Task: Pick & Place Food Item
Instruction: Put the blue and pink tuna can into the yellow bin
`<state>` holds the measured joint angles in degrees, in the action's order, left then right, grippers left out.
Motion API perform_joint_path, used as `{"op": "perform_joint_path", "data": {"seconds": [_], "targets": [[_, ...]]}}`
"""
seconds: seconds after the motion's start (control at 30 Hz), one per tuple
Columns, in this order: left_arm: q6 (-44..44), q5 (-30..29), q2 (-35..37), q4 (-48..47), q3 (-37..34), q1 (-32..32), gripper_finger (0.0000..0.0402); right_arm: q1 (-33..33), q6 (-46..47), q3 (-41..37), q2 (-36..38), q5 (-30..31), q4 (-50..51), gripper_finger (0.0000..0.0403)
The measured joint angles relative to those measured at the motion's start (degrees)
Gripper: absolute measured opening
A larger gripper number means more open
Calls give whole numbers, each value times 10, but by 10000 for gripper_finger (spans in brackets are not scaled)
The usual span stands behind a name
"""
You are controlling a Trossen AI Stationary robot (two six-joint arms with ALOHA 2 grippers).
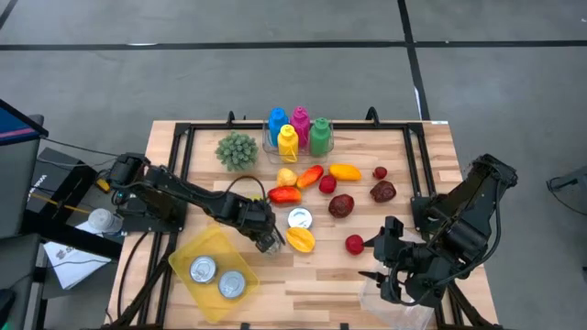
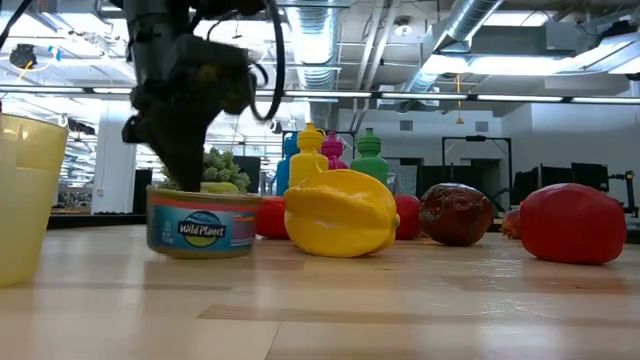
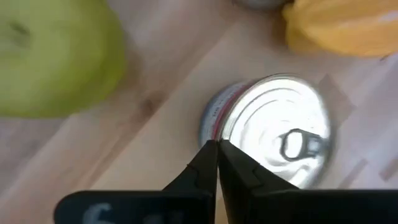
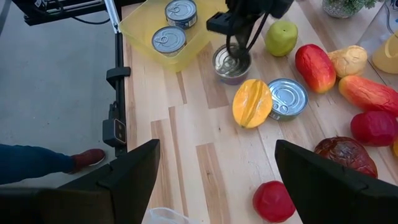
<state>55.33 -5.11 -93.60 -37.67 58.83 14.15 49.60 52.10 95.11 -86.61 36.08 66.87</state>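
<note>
Left hand (image 1: 269, 240) sits low over a tuna can (image 3: 273, 134) on the wooden bench (image 1: 321, 275), fingers (image 3: 214, 168) pressed together with nothing between them, tips right at the can's rim. Can stands upright just beside the yellow tray (image 1: 209, 240), on the side toward the fruit. It's a short round tin: shiny ribbed silver lid with a pull-tab ring, label band in teal with a red stripe, "Wild Planet" in white script readable from the low view. In the low view the can (image 2: 203, 222) stands flat on the wood with the dark hand right above it.

Yellow starfruit (image 1: 301, 240) lies just beside the can, and a second can (image 1: 300, 218) is near it. Two more cans (image 1: 216, 277) already lie in the tray. A green apple (image 4: 280, 38) is close to the left hand. Red, orange and dark fruits spread toward the middle of the bench; coloured bottles (image 1: 298, 133) and a green leafy plant (image 1: 237, 149) stand at the far edge.

Right hand (image 1: 381, 261) waits at the near right corner, fingers (image 4: 134, 171) spread wide apart, empty.
</note>
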Motion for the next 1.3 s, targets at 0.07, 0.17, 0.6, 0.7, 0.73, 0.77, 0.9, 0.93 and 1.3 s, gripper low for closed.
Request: {"op": "perform_joint_path", "data": {"seconds": [0.07,0.17,0.6,0.7,0.73,0.77,0.9,0.93,1.3], "targets": [[0,-8,14,-17,1,0,1,0,0,0,0,4,0,312],[0,-13,26,-22,0,0,1,0,0,0,0,16,0,312],[2,-12,39,-14,2,5,0,-3,0,0,0,29,0,312],[2,-5,39,-14,2,5,0,-3,0,0,0,29,0,312],[2,-5,39,-14,2,5,0,-3,0,0,0,29,0,312],[2,-4,39,-14,2,5,0,-3,0,0,0,29,0,312],[2,-4,46,-17,2,5,0,-3,0,0,0,29,0,312],[3,-5,48,-18,3,5,0,-3,0,0,0,29,0,312],[6,-21,93,-86,3,4,0,-7,-2,0,0,34,4,312]]}}
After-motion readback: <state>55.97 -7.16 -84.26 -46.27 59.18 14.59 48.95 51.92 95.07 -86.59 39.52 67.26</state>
